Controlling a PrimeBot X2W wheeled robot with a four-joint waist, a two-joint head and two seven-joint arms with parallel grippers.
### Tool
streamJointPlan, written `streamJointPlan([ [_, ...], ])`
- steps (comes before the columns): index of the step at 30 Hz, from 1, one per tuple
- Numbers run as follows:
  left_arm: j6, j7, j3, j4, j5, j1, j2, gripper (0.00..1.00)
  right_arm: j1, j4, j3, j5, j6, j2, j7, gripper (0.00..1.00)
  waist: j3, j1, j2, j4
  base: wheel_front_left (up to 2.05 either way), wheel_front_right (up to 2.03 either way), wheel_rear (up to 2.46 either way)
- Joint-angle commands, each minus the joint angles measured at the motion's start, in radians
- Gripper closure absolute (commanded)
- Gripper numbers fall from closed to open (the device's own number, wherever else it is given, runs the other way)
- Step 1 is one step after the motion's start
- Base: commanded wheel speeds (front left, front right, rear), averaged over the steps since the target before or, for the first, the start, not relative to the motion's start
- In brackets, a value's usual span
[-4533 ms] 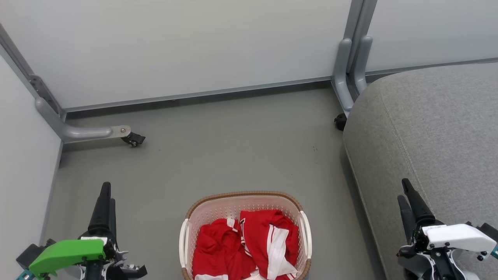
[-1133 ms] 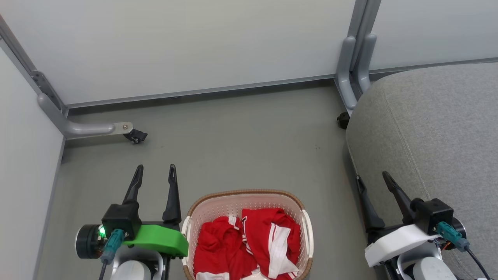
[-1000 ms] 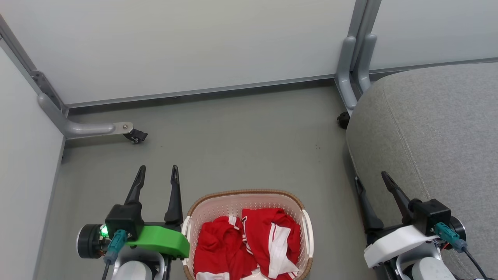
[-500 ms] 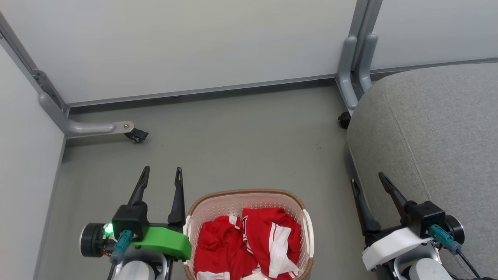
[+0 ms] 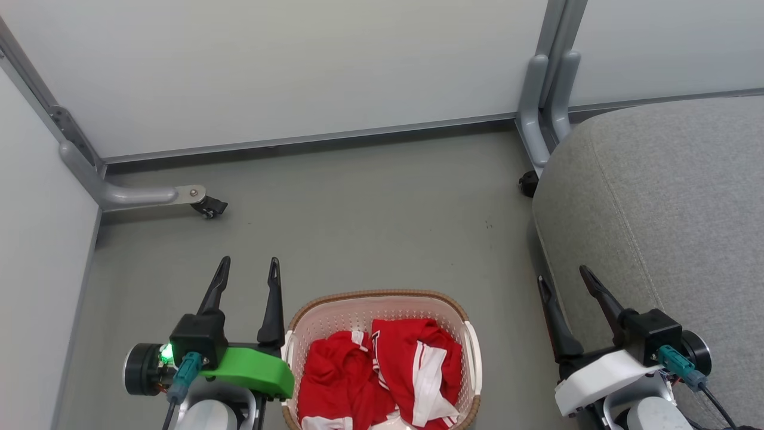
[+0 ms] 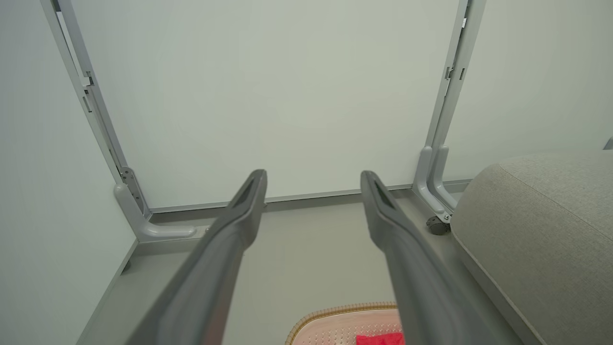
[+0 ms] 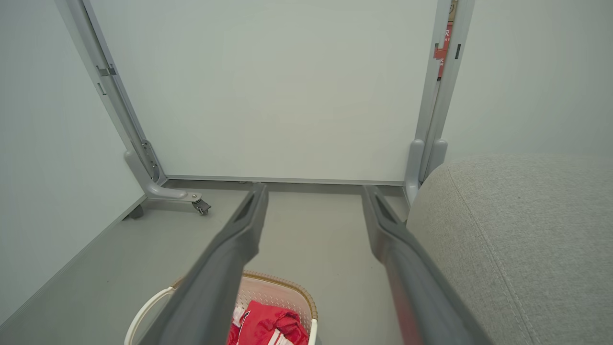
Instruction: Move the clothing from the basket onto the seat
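The clothing is lying bunched inside the basket, which is sitting on the floor between the 2 hands. The left hand is hovering just beside the basket's left rim, fingers spread apart and empty. The right hand is hovering at the edge of the seat, fingers likewise apart.

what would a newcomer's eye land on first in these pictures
The bright red clothing with white stripes, bunched in the cream basket on the floor at the bottom centre of the head view. Next, the big grey seat on the right, and the open left claw and right claw flanking the basket, both empty.
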Motion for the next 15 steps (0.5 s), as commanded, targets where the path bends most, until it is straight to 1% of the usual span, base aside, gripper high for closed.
streamJointPlan([
  [1,-0.004,-0.001,0.000,0.001,-0.002,-0.016,0.006,0.00,0.000,-0.001,0.001,0.004,0.000,-0.005,-0.005,0.00,0.000,0.0001,0.0000,-0.001,0.00,0.00,0.00],
  [8,-0.011,0.000,-0.017,0.008,0.002,-0.042,0.006,0.00,-0.022,-0.010,0.005,0.004,0.000,-0.005,-0.005,0.00,0.029,0.0001,0.0000,-0.016,0.00,0.00,0.00],
  [12,-0.020,0.000,-0.031,0.025,0.006,-0.072,0.006,0.00,-0.041,-0.020,0.014,0.002,0.000,-0.005,-0.005,0.00,0.061,0.0001,0.0000,-0.042,0.00,0.00,0.00],
  [15,-0.031,0.000,-0.037,0.046,0.011,-0.099,0.006,0.00,-0.061,-0.033,0.019,0.005,0.000,-0.005,-0.005,0.00,0.092,0.0001,0.0000,-0.076,0.00,0.00,0.00],
])
